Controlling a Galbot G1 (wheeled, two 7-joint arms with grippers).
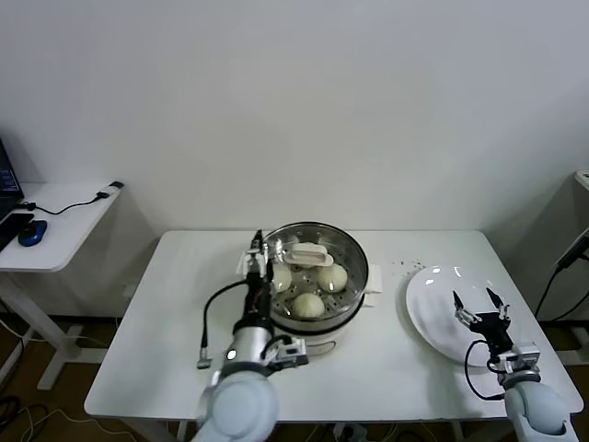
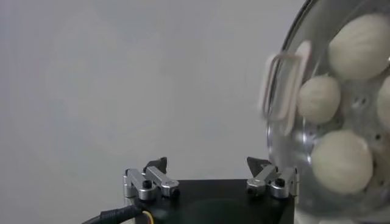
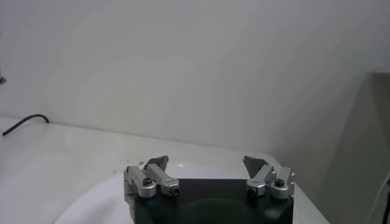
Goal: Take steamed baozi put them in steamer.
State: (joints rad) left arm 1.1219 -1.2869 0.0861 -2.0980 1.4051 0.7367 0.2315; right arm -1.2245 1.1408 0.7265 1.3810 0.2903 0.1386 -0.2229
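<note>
The steamer point(image 1: 354, 295), a shiny steel pot, stands mid-table with several cream-white baozi point(image 1: 308, 304) on its perforated tray point(image 2: 359, 115). My left gripper point(image 1: 265, 250) is raised above the pot's left side, open and empty. In the left wrist view the gripper point(image 2: 210, 167) has its jaws spread wide, and the baozi point(image 2: 341, 161) lie off to one side of it. A white handle point(image 1: 308, 252) sits over the pot's far side. My right gripper point(image 1: 479, 302) hovers open and empty over the plate point(image 3: 109, 195).
The flat white plate point(image 1: 428, 318) at the table's right holds nothing. The pot's white side handle point(image 1: 373, 276) points toward it, with dark specks point(image 1: 405, 267) beyond. A low side table point(image 1: 64, 221) with a blue mouse point(image 1: 32, 232) and a cable stands far left.
</note>
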